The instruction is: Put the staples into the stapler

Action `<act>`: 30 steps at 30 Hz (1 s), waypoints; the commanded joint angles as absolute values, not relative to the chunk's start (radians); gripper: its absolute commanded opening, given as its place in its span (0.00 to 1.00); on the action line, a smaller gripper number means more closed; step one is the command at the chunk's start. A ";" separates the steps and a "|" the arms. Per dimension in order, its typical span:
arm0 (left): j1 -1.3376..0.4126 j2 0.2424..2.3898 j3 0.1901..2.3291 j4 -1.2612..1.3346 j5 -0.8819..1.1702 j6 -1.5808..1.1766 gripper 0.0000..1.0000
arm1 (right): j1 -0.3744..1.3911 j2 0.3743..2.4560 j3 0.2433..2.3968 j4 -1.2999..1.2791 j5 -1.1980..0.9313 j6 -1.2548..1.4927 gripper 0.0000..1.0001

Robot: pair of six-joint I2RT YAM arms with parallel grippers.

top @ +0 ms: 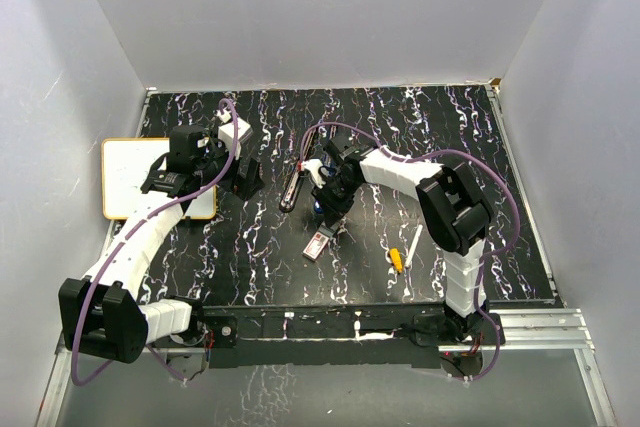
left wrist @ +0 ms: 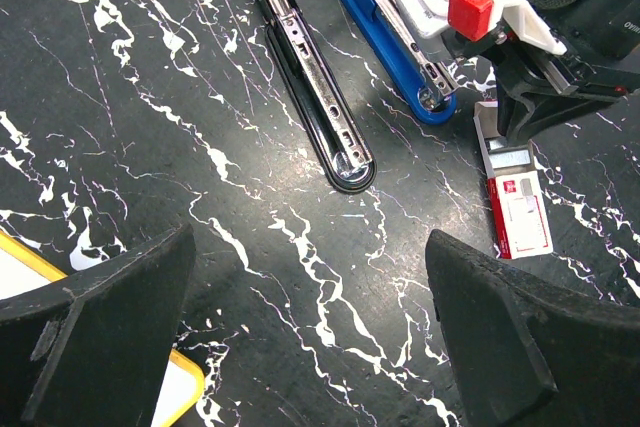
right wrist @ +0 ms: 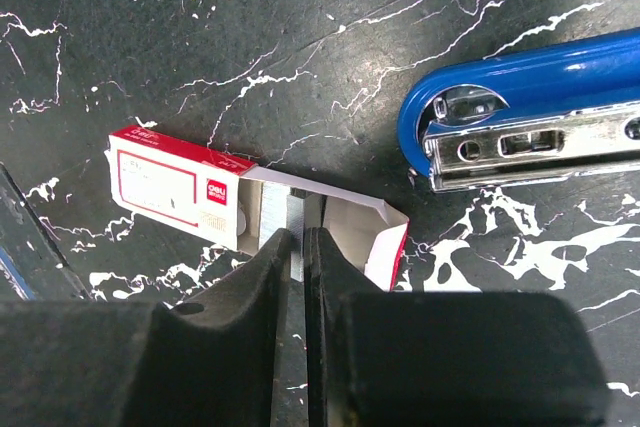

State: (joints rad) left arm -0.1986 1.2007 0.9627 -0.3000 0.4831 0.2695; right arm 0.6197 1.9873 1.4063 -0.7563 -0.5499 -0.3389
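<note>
The staples box (right wrist: pixel 175 182), red and white, lies on the table with its end flap open and a silver strip of staples (right wrist: pixel 297 209) showing. My right gripper (right wrist: pixel 300 242) reaches into that open end, its jaws shut on the strip. From above, the staples box (top: pixel 318 244) sits just below the right gripper (top: pixel 335 209). A blue stapler (right wrist: pixel 530 97) lies opened beside the box, its metal channel showing. A black stapler (left wrist: pixel 320 107), also opened, lies parallel to the blue stapler (left wrist: pixel 395 42). My left gripper (left wrist: pixel 310 337) hovers open over bare table near the black stapler.
A white board with a yellow rim (top: pixel 125 177) lies at the table's left edge under the left arm. A white stick and a separate yellow object rest right of the box. Grey walls enclose three sides of the black marbled table (top: pixel 480 167).
</note>
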 commanded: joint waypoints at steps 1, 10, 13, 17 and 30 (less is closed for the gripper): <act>-0.197 1.165 0.956 -0.310 0.507 0.281 0.97 | 0.616 1.950 1.456 -0.749 -0.566 -0.345 0.12; -0.197 1.167 0.957 -0.309 0.508 0.281 0.97 | 0.616 1.925 1.457 -0.739 -0.531 -0.345 0.11; -0.197 1.167 0.957 -0.309 0.507 0.280 0.97 | 0.616 1.918 1.457 -0.741 -0.522 -0.346 0.11; -0.197 1.167 0.957 -0.308 0.508 0.280 0.97 | 0.617 1.902 1.452 -0.733 -0.503 -0.349 0.11; -0.197 1.179 0.957 -0.303 0.513 0.269 0.97 | 0.626 1.772 1.348 -0.675 -0.432 -0.388 0.12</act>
State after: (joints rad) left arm -0.1986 1.2007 0.9627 -0.2996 0.4835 0.2691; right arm 0.6201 1.8755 1.3952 -0.7292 -0.4572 -0.3553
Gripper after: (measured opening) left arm 0.971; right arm 0.122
